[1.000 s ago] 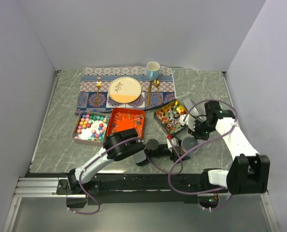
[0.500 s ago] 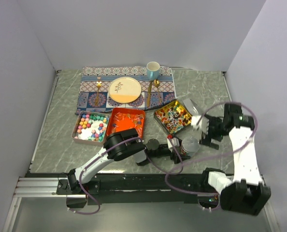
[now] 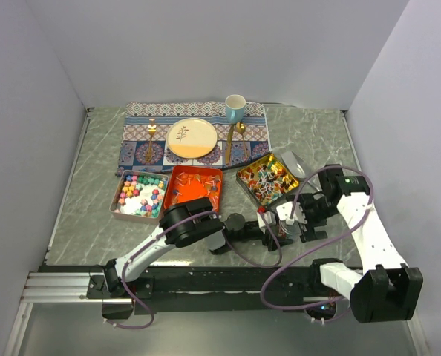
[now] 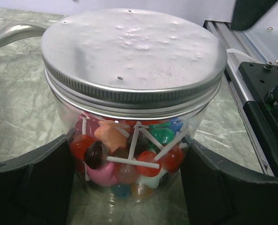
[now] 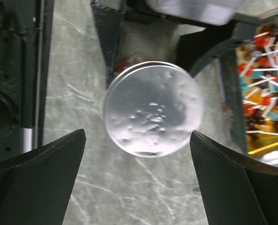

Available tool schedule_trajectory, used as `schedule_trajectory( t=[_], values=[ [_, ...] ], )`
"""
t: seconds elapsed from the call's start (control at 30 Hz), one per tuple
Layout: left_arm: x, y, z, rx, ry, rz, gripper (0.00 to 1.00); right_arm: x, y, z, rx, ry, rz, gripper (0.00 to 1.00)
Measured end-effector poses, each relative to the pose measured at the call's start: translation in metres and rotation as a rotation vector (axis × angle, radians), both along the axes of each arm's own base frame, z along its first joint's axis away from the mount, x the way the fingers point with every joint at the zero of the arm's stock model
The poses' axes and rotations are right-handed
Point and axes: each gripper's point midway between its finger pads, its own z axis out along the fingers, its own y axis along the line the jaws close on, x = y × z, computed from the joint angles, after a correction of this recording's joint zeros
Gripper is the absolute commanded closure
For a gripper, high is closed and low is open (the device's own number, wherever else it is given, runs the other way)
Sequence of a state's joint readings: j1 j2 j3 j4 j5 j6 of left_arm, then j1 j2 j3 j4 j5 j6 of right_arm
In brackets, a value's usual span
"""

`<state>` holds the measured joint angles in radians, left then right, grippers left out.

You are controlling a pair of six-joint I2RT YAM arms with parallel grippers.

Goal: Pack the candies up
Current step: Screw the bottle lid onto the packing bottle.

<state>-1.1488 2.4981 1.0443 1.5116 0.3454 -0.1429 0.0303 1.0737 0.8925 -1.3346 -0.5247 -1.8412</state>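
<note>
L hand: pinching jar.
R hand: spread, 9 & 3 o'clock of lid.
Risk: skewed grab may cross-thread lid, spill candies.

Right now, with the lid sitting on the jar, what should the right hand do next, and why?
Probably lower the right hand around the lid and close to tighten it: it hangs open above, while the left hand grips the jar of candies.
</note>
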Motion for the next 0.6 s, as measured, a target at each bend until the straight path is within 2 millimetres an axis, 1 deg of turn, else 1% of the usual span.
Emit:
schedule_trajectory(
  t=[0.1, 0.17, 0.47, 0.6],
  values=[
    [0.000, -0.002, 0.000, -0.003, -0.002, 0.000, 0.99, 0.005, 0.002, 0.005, 0.004, -0.023, 0.018, 0.00],
    [0.000, -0.002, 0.000, -0.004, -0.002, 0.000, 0.99, 0.005, 0.004, 0.005, 0.004, -0.023, 0.034, 0.00],
    [0.000, -0.002, 0.000, -0.004, -0.003, 0.001, 0.99, 0.004, 0.012, -0.007, -0.003, 0.057, 0.099, 0.00],
    [0.001, -0.002, 0.000, -0.004, -0.002, 0.001, 0.99, 0.010, 0.013, -0.007, -0.008, 0.066, 0.108, 0.00]
  ],
)
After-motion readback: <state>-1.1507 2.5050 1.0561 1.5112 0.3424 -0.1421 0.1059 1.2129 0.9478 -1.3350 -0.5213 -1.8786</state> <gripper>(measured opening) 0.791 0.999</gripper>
